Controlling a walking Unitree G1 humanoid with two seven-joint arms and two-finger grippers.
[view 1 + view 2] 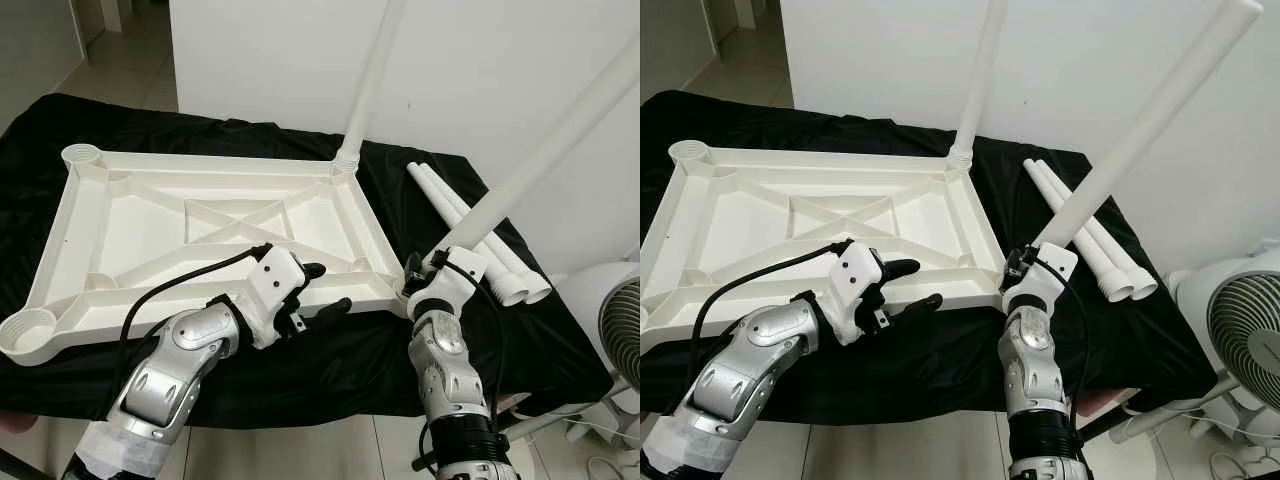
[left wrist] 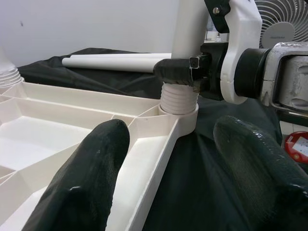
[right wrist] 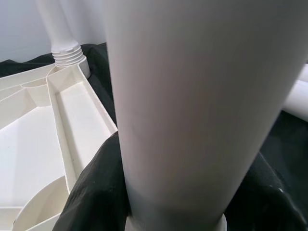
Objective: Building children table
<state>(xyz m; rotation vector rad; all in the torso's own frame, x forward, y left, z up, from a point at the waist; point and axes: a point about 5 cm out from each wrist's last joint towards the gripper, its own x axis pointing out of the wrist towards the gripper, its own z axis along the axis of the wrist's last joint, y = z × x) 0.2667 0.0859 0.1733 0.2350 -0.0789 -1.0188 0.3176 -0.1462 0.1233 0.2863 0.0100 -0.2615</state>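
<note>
I have the right gripper [image 1: 412,275] clamped on the base of a white table leg [image 1: 540,150], whose threaded end sits in the near right corner socket [image 2: 179,111] of the upturned white tabletop [image 1: 200,235]. The leg leans outward to the right, so I judge it is not yet square in the socket. To do this well I'd bring the leg upright before turning, or the thread may cross and bind. My left gripper [image 1: 322,291] hangs with its fingers spread wide, one on each side of the tabletop's near rim, gripping nothing; closing it on that rim would steady the tabletop against the twist.

The tabletop lies on a worktop draped in black cloth [image 1: 330,365]. One fitted leg [image 1: 368,85] stands in the far right corner. Two spare legs [image 1: 470,235] lie side by side on the cloth just right of my working leg, near enough to be knocked. Both left corner sockets are unfilled. A white fan [image 1: 1240,345] stands to the right, below the worktop.
</note>
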